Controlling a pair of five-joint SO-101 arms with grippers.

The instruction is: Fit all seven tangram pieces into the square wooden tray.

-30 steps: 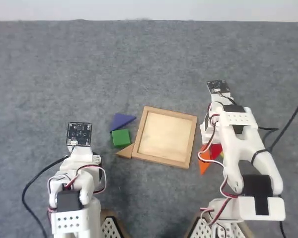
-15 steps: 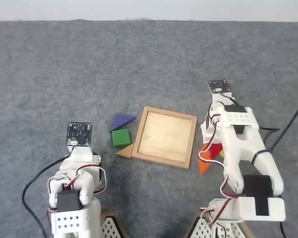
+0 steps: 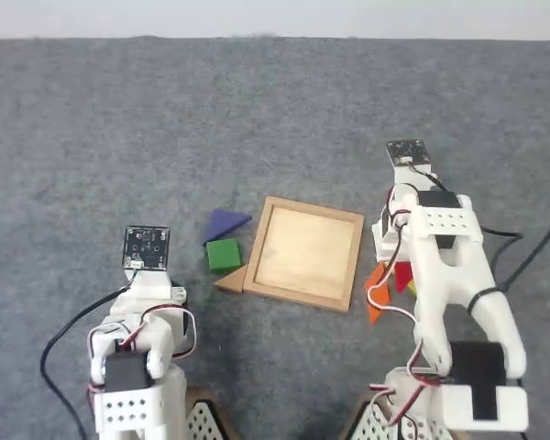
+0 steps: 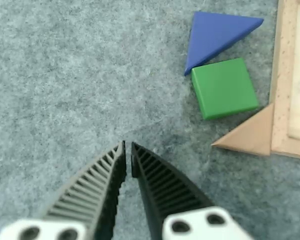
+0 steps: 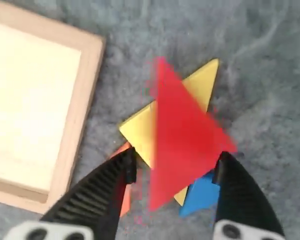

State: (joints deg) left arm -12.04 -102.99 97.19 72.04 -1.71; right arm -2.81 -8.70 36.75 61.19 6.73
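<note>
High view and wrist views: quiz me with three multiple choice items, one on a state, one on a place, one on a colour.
1. The wooden tray is: A empty; B half filled; C full.
2. The green square lies: A in the tray; B beside the blue triangle; C on the pile.
3. The top piece at the right gripper is: A red; B green; C white.
A: bare wood inside the rim. B: side by side on the mat. A: a red triangle covers the others.

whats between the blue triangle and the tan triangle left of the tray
The green square lies between the blue triangle and the tan triangle, as the high and left wrist views show.
</note>
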